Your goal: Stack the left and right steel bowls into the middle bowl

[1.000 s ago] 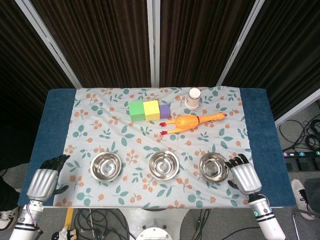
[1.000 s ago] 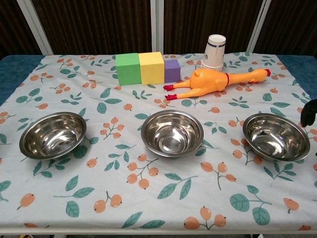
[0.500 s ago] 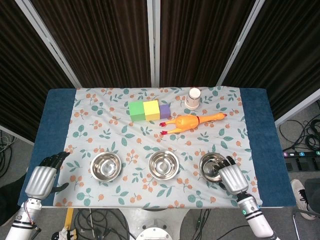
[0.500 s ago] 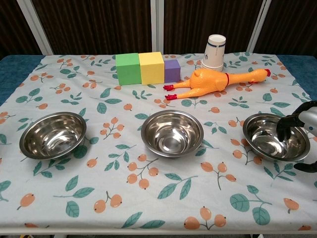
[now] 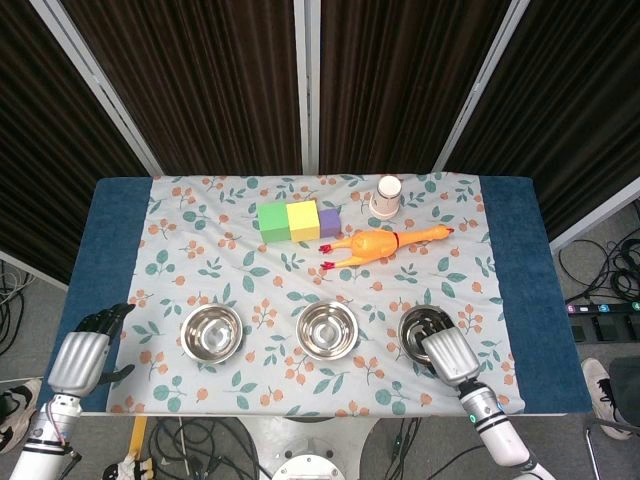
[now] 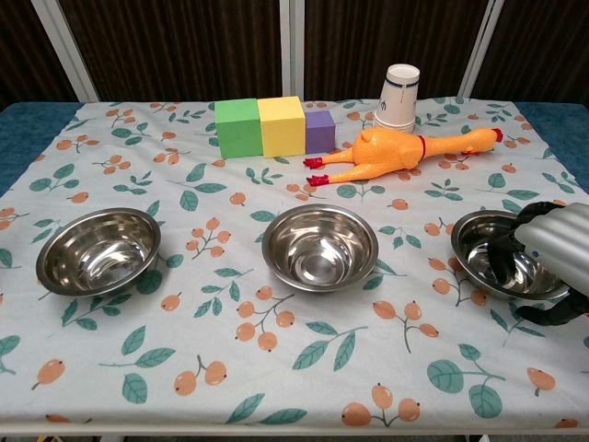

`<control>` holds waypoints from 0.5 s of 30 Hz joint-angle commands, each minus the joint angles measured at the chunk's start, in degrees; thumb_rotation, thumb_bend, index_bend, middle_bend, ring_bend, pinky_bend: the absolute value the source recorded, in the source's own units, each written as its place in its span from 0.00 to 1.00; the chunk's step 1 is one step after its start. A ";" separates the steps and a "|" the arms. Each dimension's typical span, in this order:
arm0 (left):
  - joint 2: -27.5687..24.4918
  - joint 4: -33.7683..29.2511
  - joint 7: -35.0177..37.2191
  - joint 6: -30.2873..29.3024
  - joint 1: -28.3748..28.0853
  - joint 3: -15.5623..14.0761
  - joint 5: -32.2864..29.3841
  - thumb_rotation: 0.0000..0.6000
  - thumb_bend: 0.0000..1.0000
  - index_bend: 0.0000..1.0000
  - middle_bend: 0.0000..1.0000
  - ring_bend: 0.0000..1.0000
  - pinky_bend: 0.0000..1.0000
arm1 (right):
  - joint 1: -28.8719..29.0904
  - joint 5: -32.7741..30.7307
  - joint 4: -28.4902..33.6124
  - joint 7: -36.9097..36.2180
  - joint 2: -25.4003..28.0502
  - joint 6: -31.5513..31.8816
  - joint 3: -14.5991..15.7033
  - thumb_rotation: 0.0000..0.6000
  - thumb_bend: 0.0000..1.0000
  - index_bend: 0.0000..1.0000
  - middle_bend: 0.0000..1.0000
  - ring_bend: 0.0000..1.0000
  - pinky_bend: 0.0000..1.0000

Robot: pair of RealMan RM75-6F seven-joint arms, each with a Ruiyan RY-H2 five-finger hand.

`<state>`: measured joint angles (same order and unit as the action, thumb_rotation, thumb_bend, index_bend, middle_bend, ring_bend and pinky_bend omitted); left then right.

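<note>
Three steel bowls stand in a row near the table's front edge: the left bowl (image 5: 212, 332) (image 6: 98, 250), the middle bowl (image 5: 328, 329) (image 6: 320, 247) and the right bowl (image 5: 420, 322) (image 6: 488, 247). My right hand (image 5: 447, 357) (image 6: 550, 247) hangs over the right bowl's near right rim. Its dark fingers (image 6: 504, 262) reach down inside the bowl and its thumb (image 6: 543, 315) lies outside by the rim. The bowl sits flat on the cloth. My left hand (image 5: 80, 356) hovers off the table's front left corner, holding nothing, and shows only in the head view.
Behind the bowls lie a rubber chicken (image 5: 375, 243) (image 6: 396, 150), a paper cup (image 5: 387, 195) (image 6: 399, 96), and a row of green, yellow and purple blocks (image 5: 298, 220) (image 6: 272, 126). A floral cloth (image 6: 276, 368) covers the table.
My right hand has moved left from beside the right bowl to over it, with its fingers now dipping inside. The left hand has drifted slightly; the bowls have not moved.
</note>
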<state>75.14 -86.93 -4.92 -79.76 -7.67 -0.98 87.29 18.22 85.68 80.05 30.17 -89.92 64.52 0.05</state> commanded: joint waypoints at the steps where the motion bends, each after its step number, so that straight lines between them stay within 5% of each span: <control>1: -0.08 -0.03 0.15 0.18 0.00 -0.05 -0.16 1.00 0.04 0.16 0.23 0.21 0.25 | 0.34 -0.67 -0.48 0.78 -0.77 -0.71 0.30 1.00 0.20 0.55 0.49 0.33 0.17; 15: -0.12 -0.25 0.66 0.61 -0.35 -0.30 0.22 1.00 0.04 0.16 0.23 0.21 0.24 | 0.51 -1.52 -0.27 0.58 -0.89 0.17 0.42 1.00 0.36 0.69 0.60 0.37 0.17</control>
<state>75.02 -87.19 -4.25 -79.16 -8.01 -1.29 87.51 18.72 84.17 79.77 30.76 -90.81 64.69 0.48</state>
